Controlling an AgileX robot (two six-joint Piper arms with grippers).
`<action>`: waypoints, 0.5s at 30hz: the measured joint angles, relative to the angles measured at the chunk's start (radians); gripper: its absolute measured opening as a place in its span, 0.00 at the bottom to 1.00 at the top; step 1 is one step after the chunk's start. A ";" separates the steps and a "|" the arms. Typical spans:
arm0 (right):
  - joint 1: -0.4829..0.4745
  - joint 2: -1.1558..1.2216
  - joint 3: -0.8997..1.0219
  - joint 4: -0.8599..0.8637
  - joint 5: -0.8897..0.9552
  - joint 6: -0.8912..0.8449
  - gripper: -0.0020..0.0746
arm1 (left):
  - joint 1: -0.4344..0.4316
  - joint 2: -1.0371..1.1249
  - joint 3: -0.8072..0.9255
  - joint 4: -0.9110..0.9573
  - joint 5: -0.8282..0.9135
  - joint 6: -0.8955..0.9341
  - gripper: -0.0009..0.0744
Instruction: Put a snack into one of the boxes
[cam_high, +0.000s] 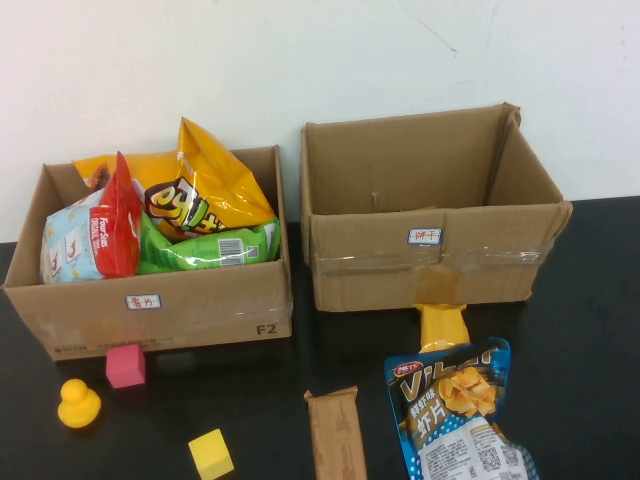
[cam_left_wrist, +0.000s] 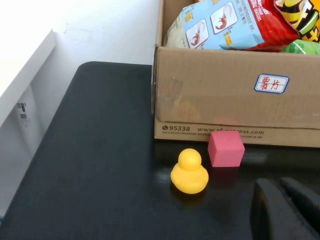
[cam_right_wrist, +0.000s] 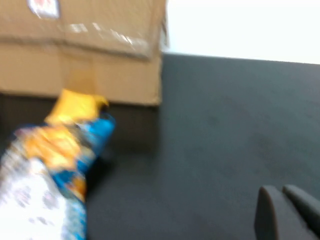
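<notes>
Neither gripper shows in the high view. A blue chip bag (cam_high: 455, 410) lies on the black table in front of the empty right box (cam_high: 430, 265), on top of a yellow bag (cam_high: 442, 322). A brown snack bar (cam_high: 335, 435) lies to its left. The left box (cam_high: 160, 295) holds several snack bags. My left gripper (cam_left_wrist: 280, 184) is shut and empty, high over the table near the left box (cam_left_wrist: 215, 105). My right gripper (cam_right_wrist: 280, 189) is shut and empty, to the right of the blue bag (cam_right_wrist: 50, 170) and the right box (cam_right_wrist: 85, 65).
A pink cube (cam_high: 125, 366), a yellow duck (cam_high: 78, 403) and a yellow cube (cam_high: 211, 454) sit in front of the left box. The duck (cam_left_wrist: 189, 172) and the pink cube (cam_left_wrist: 226, 148) are just ahead of my left gripper. A white wall stands behind the boxes.
</notes>
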 joint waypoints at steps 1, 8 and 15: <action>0.000 0.000 0.000 0.028 -0.014 0.000 0.03 | 0.000 0.000 0.000 0.000 0.000 0.000 0.01; 0.000 0.000 -0.040 0.126 -0.249 0.002 0.03 | 0.000 0.000 0.000 0.000 0.000 0.000 0.01; 0.000 0.000 -0.254 0.111 -0.084 -0.006 0.03 | 0.000 0.000 0.000 0.000 0.000 0.000 0.01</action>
